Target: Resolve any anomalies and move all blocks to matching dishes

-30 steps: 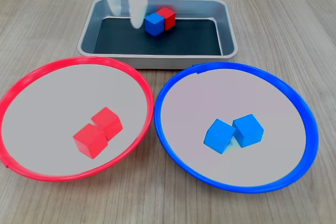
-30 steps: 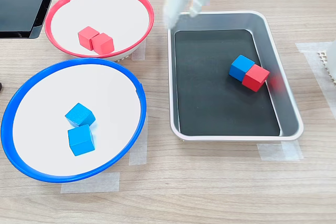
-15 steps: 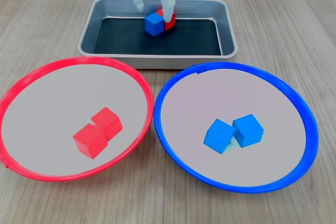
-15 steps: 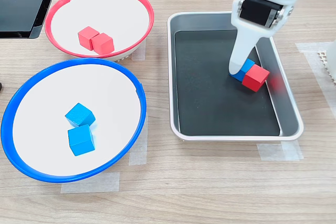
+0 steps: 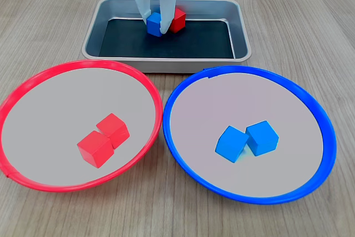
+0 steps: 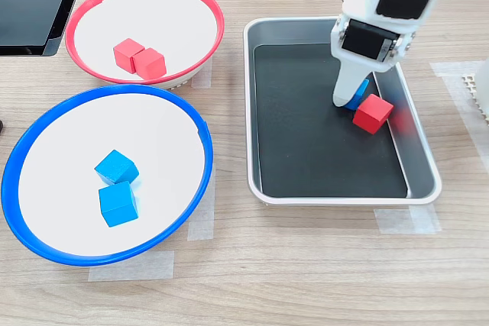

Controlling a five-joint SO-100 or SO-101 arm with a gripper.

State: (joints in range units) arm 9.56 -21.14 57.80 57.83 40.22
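Since 0.5 s ago, gripper has shifted left, fingers now straddling the blue block in the metal tray; grip contact unclear, block mostly hidden. Near: 2 reds in red dish, 2 blues in blue dish. Far: red block alongside.

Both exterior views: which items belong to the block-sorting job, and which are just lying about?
Part of the job:
- gripper, closed around the blue block in the tray
- red block beside it
- red-rimmed dish with two red blocks
- blue-rimmed dish with two blue blocks
- grey metal tray

Lying about:
- black device
- tape strips
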